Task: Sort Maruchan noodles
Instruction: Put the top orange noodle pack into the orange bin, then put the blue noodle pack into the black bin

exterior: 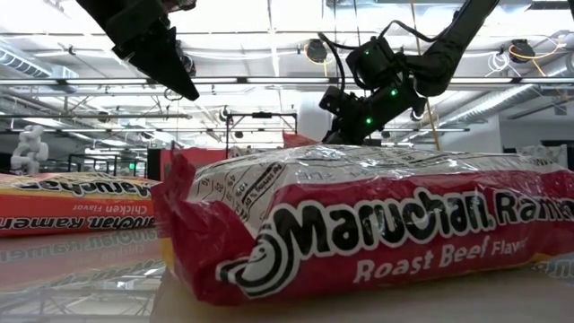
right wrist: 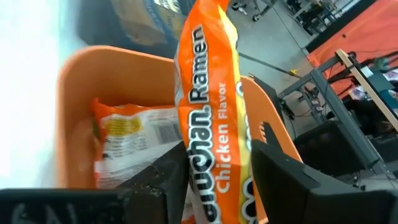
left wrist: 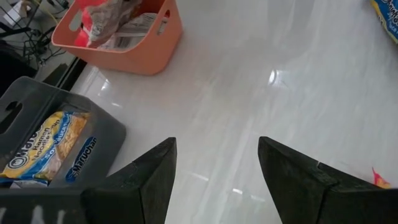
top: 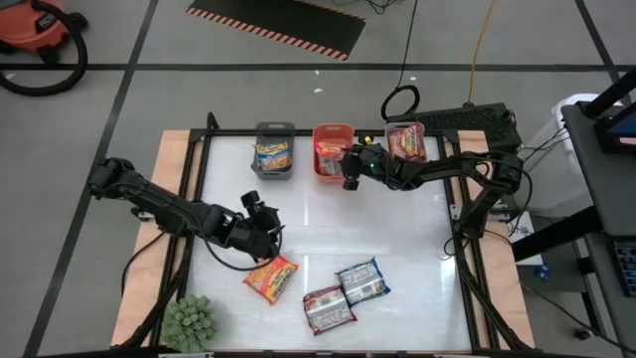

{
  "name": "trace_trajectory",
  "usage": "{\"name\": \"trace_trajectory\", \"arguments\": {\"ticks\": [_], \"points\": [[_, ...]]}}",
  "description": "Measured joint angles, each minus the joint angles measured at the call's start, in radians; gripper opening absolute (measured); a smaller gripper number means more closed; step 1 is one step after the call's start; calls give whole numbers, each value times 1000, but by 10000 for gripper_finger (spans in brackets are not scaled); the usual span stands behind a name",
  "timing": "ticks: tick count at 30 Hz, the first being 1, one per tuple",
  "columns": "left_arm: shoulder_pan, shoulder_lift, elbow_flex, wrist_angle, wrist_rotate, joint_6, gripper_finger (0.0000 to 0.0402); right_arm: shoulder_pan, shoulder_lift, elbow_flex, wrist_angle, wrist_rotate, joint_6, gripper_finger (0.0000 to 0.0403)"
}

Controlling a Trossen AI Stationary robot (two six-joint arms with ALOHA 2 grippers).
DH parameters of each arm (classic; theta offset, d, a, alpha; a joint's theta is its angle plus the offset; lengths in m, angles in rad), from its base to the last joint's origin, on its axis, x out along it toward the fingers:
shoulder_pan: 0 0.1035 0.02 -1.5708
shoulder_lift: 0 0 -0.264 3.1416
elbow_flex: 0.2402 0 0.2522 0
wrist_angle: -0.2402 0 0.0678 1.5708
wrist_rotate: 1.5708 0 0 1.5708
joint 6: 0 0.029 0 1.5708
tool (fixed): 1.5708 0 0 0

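The right gripper pinches an orange chicken packet above the orange bin, likely to drop it with its kind. The left gripper, jaws spread, hovers above the table beside another orange packet.

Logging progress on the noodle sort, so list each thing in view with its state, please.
Left gripper: open, empty, above the table.
Right gripper: shut on the chicken packet, over the orange bin.
Orange bin: holds packets.
Grey bin: holds a yellow packet.
Third bin: holds a packet.
Orange packet, roast beef packet, blue packet: flat on table, unsorted.
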Motion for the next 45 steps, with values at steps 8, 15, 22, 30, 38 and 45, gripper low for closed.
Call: {"name": "trace_trajectory", "arguments": {"ticks": [8,15,22,30,38,45], "points": [[0,0,0,0,1,5,232,22,-87,0,-76,-49,82,162],[0,0,0,0,9,1,232,7,-178,0,-210,-162,225,169],[0,0,0,5,10,3,232,2,-179,0,-95,-264,344,155],[0,0,0,4,10,14,232,-28,-174,-7,-106,-264,434,103],[-2,0,0,0,237,54,232,-29,-174,-44,-114,-279,471,68],[-7,0,0,4,256,80,232,103,-214,-5,-279,-313,499,74]]}}
